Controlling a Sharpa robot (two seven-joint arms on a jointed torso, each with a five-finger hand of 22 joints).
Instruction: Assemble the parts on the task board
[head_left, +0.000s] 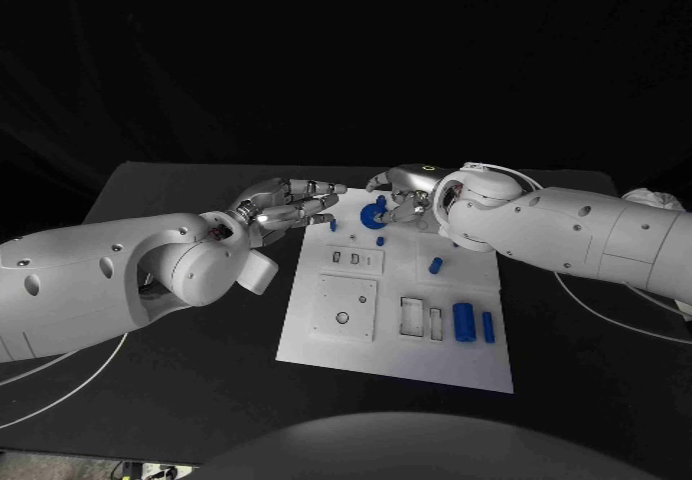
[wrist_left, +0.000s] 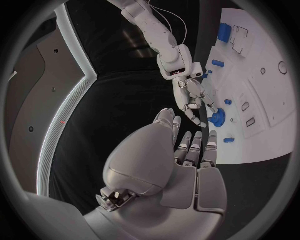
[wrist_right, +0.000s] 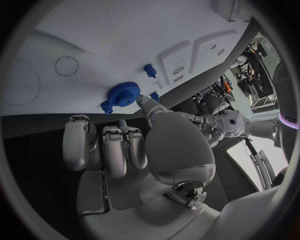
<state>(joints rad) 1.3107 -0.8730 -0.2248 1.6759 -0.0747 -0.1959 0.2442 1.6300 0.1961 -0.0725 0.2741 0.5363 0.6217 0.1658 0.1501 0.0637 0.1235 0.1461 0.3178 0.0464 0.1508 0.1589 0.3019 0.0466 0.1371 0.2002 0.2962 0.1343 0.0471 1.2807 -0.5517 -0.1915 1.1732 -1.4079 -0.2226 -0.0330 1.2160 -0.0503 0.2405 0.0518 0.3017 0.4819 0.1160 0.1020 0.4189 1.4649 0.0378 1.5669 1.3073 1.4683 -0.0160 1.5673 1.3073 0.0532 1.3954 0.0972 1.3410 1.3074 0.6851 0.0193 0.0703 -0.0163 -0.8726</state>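
Two hands over the far end of the board (head_left: 325, 345), which lies on the black tabletop (head_left: 188, 390).

Item 1: gear (head_left: 375, 213), blue, toothed. Sits on the board directly in front of the right hand (head_left: 408, 193), just at its fingertips. In the right wrist view a fingertip (wrist_right: 145, 100) appears to touch the gear's rim; whether the gear is pinched or only touched, cannot tell. Judged light, rigid plastic, teeth giving some purchase. Best taken by the rim from two opposite sides; a push on one side only would likely slide it across the smooth board.

Item 2: small pegs, blue, near the gear: one (head_left: 333, 225) on the left-hand side of it, one (head_left: 381, 240) just nearer the robot. Judged light, stiff, easily knocked over or rolled.

Item 3: short cylinder (head_left: 434, 265), blue, beneath the right forearm. Two longer blocks (head_left: 464, 322), blue, well back from both hands, at the board's near right part beside empty rectangular slots.

Item 4: left hand (head_left: 293, 207). Holds nothing; fingers extended and somewhat apart, tips reaching the board's far left edge, close beside the gear but not touching it.

Item 5: right hand. Fingers curled down toward the gear; grasp not confirmed.

Risk, judged: the two hands are close together, and the pegs lie in between.
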